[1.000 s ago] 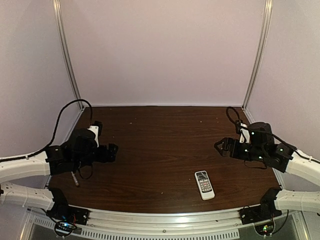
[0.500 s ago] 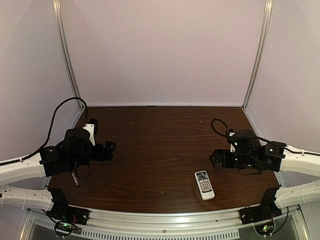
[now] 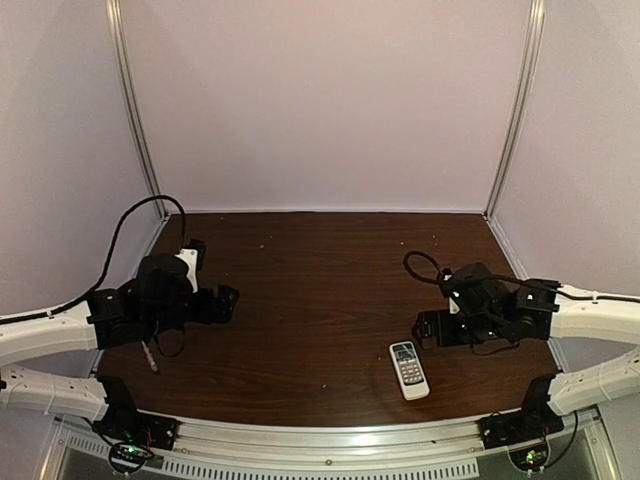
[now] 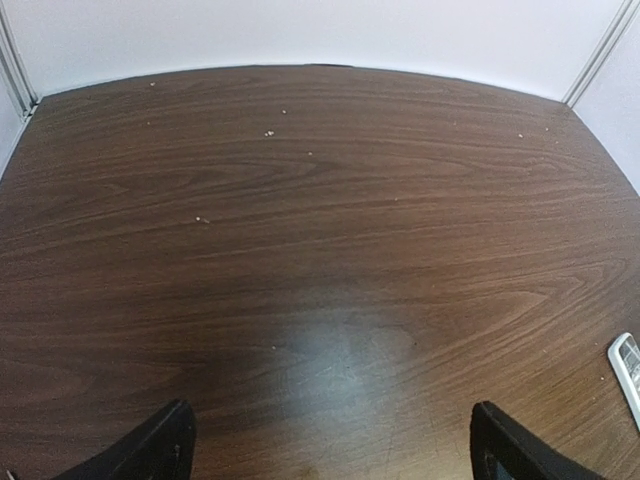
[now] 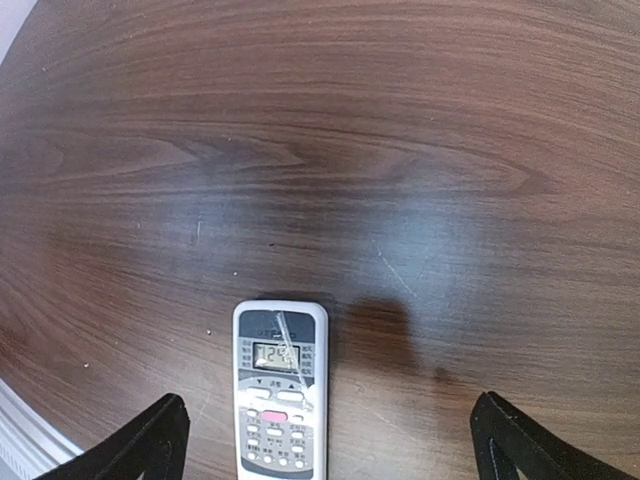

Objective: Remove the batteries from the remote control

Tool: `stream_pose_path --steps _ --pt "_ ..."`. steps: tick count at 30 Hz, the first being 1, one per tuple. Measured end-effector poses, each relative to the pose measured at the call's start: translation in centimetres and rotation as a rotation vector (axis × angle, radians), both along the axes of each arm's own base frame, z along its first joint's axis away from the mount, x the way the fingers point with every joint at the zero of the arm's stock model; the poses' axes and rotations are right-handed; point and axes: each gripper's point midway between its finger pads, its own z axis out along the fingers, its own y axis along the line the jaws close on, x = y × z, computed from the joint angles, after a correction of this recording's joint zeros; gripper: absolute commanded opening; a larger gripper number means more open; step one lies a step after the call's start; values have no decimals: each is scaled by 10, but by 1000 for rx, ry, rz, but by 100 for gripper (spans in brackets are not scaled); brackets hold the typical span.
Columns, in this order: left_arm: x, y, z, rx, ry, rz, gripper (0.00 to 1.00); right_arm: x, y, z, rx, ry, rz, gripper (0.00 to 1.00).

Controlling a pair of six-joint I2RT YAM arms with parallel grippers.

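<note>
The remote control is a small white handset lying face up near the table's front edge, right of centre. Its grey display and rows of buttons show in the right wrist view. A sliver of the remote control shows at the right edge of the left wrist view. The batteries are hidden. My right gripper hangs open just behind and right of the remote, whose body lies between the fingers' line, toward the left finger. My left gripper stands open over bare wood at the table's left.
A thin pale stick-like tool lies on the wood under the left arm. The dark wooden table is walled by pale panels at the back and sides. A metal rail runs along the front edge.
The right arm has swung left and forward, down toward the remote. The left arm dipped slightly and came back. Both grippers stayed open.
</note>
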Motion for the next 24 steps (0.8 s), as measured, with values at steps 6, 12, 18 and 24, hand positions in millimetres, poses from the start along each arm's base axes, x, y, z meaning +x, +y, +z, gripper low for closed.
stream_pose_path --steps 6,12,18,24 --pt "-1 -3 0 -9 3 -14 97 1 23 -16 -62 91 67 100" --pt "-3 -6 1 -21 7 -30 97 4 40 -35 -130 174 115 100" --pt "-5 -7 6 -40 3 -44 97 1 41 -58 -220 255 150 100" --pt "-12 -3 5 -48 11 -51 97 -2 40 -71 -286 310 179 100"
